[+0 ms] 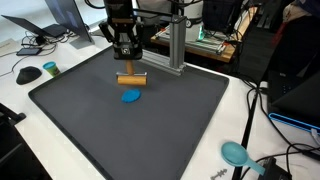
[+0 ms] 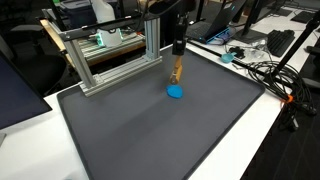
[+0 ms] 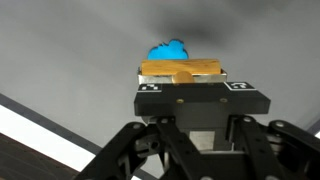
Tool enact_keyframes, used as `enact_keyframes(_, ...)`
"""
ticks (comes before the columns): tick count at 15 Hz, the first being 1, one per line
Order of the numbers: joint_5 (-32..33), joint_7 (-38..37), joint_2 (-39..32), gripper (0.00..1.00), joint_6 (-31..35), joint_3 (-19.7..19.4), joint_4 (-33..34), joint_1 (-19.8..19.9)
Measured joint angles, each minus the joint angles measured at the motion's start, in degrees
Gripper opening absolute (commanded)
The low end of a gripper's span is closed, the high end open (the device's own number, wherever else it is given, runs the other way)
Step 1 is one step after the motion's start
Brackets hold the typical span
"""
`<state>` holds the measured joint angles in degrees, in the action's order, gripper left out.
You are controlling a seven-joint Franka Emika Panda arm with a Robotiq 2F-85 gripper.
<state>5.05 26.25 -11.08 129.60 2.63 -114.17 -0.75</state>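
— Black gripper point(image 3: 195, 92) linkages right against the wrist lens, filling the lower frame. Holding anything?

— Closed down hard on a wooden roller point(image 3: 181, 68), held by its handle. Probably taken there for balance, against sagging at either end; level, and crosswise to the fingers point(image 3: 150, 88).

— Resting, or lifted?

— Seems raised a little off the dark grey mat point(image 1: 150, 130) in an exterior view, hanging under the fingertips. Hard to swear to from these angles.

— And just past the roller?

— Blue flat piece point(image 3: 168, 48), lying on the mat, peeking over the roller's far side in the wrist view. Apart from the wood, not touching as far as can be told. Almost straight beneath the roller in both exterior views, so a grip from above, pointing down at the mat.

— Whereabouts on the mat?

— Toward the far edge, nearer the far-left corner than the right one, well away from the near edge.

— Farther back?

— Aluminium frame point(image 1: 175, 45) standing along that far edge, close behind the arm yet clear of roller and fingers; possibly the reason for holding the roller on the open side, over bare mat.

— Anything off the mat?

— Computer mouse point(image 1: 28, 74) beyond the left corner, on the white table point(image 1: 238, 100), well apart from everything held.
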Motion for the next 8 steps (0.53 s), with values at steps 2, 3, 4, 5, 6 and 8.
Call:
enact_keyframes(2, -0.56, 1.83, -0.74, 0.22, 1.13, 0.32, -0.01, 0.06)
enact_keyframes(3, -1.14, 3.17, -1.21, 0.22, 1.67, 0.51, 0.00, 0.13)
enact_keyframes(4, -1.81, 4.58, -1.75, 0.22, 2.27, 0.68, 0.00, 0.26)
enact_keyframes(5, -2.48, 5.89, -2.36, 0.22, 2.94, 0.81, 0.00, 0.43)
enact_keyframes(6, -3.06, 7.05, -3.01, 0.22, 3.60, 0.92, 0.02, 0.64)
enact_keyframes(8, -4.02, 9.24, -4.21, 0.22, 4.31, 1.05, 0.06, 1.16)
